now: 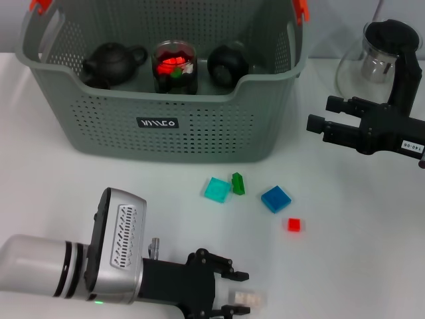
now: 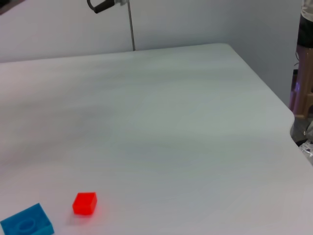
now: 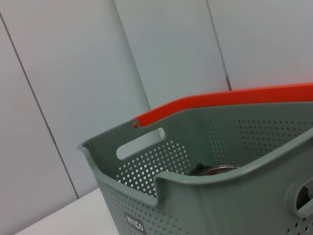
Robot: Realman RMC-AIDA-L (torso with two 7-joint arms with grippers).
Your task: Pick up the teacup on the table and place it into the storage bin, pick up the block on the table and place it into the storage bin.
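— Block point(image 1: 247, 299), pale, nearest of all, down at 6 o'clock on the tabletop point(image 1: 99, 173)?

— Yes. Lying right at the tips of the left claw point(image 1: 240, 292). Fingers parted, one on each side of it; cannot tell whether touching it. Arm reaching in from 8 o'clock, low over the tabletop.

— And farther out?

— Four more blocks loose near the middle. Red block point(image 1: 294, 224) nearest, at about 5 o'clock from centre. Then blue block point(image 1: 275, 199) just beyond it. Then cyan block point(image 1: 216, 189) and green block point(image 1: 238, 183) side by side, close together, green one tilted. All apart from the left claw.

— Right claw point(image 1: 322, 114)?

— Out at 3 o'clock, above the tabletop, fingers spread moderately wide with nothing between them. Pointing toward the bin's right end, not touching it.

— Storage bin point(image 1: 166, 126)?

— Standing at 12 o'clock, beyond the blocks. Grey, perforated, orange clips at the handles, black label on the near wall. Inside, in a row along the bottom: black teapot point(image 1: 113, 63) at 10 o'clock, glass cup point(image 1: 174, 66) with red and green pieces in the middle, black round pot point(image 1: 228, 63) beside it.

— Farthest?

— Glass pitcher point(image 1: 372, 60) at 2 o'clock, behind the right arm, outside the bin.
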